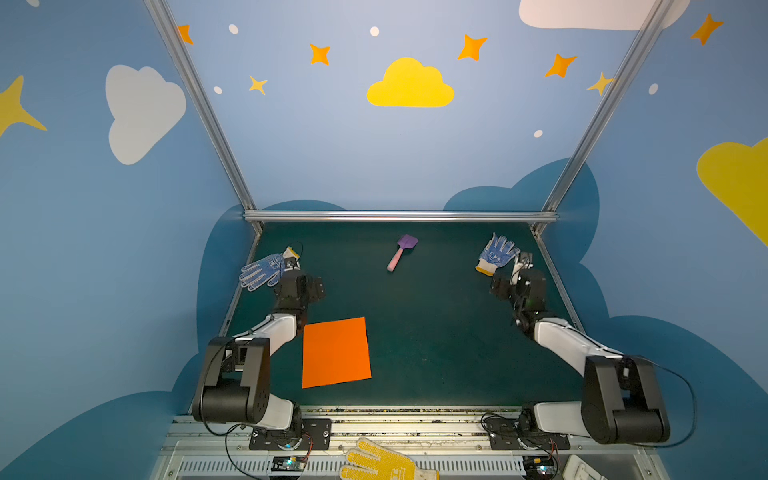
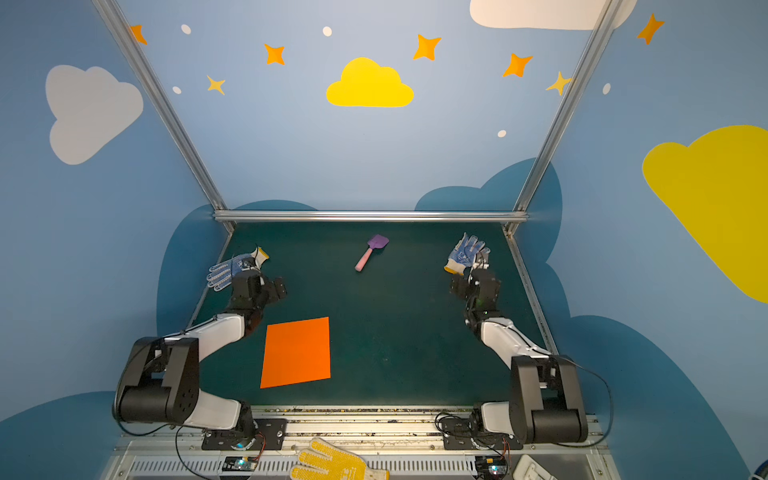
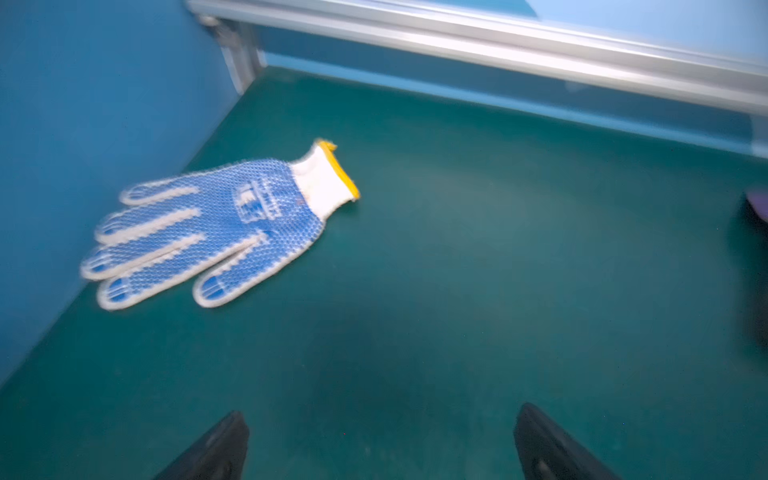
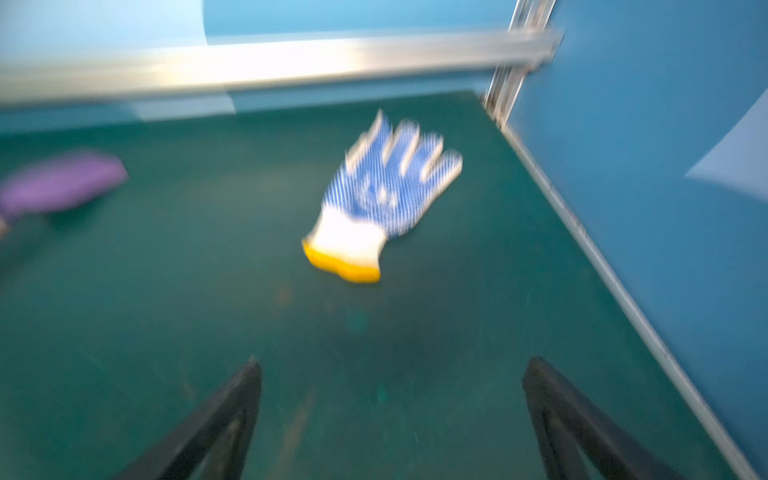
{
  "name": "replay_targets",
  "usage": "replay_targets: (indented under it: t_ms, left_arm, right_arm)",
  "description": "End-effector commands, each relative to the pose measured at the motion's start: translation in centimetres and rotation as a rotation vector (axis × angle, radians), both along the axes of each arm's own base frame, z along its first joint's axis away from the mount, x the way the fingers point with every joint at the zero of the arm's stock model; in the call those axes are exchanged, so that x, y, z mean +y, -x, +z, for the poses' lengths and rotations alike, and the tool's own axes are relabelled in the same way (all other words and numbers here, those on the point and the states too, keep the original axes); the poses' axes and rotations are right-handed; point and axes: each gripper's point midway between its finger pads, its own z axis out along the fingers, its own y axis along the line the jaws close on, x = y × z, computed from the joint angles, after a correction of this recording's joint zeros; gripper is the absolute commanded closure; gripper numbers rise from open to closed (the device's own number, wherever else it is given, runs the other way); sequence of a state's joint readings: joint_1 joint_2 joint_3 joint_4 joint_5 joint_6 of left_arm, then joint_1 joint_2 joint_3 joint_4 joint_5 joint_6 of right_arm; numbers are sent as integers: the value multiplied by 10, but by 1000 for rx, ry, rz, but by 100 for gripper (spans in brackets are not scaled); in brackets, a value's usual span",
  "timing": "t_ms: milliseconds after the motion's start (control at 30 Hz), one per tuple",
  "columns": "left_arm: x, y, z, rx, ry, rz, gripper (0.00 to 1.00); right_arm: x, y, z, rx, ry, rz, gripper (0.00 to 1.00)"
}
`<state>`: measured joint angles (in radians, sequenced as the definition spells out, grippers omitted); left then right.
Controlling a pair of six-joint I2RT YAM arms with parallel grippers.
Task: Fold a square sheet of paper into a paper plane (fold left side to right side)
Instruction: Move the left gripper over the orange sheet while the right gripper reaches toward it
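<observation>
Judging from the square sheet of paper (image 1: 336,352) lying flat and uncreased at the near left of the table (image 1: 436,332), beside the left arm, no fold is begun. Far back, the left gripper (image 3: 382,415) and right gripper (image 4: 395,365) hover empty, jaws spread wide, well apart from it. Next the left gripper should reach the sheet's left edge, pinch it, and carry it rightward.

White arms (image 1: 282,328), black joints (image 1: 232,390)
</observation>
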<state>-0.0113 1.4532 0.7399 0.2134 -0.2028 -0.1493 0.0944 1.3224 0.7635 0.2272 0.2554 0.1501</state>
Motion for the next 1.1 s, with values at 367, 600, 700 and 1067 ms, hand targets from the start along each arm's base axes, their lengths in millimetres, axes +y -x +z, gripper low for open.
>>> replay_targets:
  t_ms: [367,600,700,1067]
  left_arm:
    - [-77,119,-46,458,481,194,0]
    - [-48,176,-59,410,373,354,0]
    - [-35,192,-70,354,380,417,0]
    - [-36,202,-87,269,479,405,0]
  right_arm:
    - [135,60,-26,390,-556,435,3]
    - [196,100,-52,527,-513,603,3]
    - [212,108,-58,548,-493,641,3]
    - [234,105,-47,559,-464,691,3]
